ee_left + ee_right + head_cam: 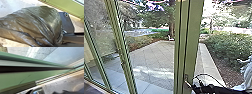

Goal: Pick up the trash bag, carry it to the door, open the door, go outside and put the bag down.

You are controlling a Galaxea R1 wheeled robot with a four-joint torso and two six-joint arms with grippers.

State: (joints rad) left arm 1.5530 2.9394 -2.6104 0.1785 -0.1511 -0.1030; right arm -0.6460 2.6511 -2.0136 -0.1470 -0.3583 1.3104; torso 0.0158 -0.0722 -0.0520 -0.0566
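- Trash bag [37,22]: thin plastic film, glossy, heavily creased; bright highlights noted along the folds.
- Green door frame [192,37]: smooth, apparently painted metal; low sheen seen.
- Glass pane [100,27]: clear and smooth; the yard is seen through it.
- Paving [150,58]: stone or concrete slabs, matt; fine grain noted.
- Planting bed [230,78]: rough, matt loose cover seen.

Obstacles, as I log them: green door upright [192,37], blocking the middle; slimmer green bar [121,52], to its left; bushes [227,47], right, bordering the paving. Clear paving [156,57] beyond; glass across either gap, I cannot tell.
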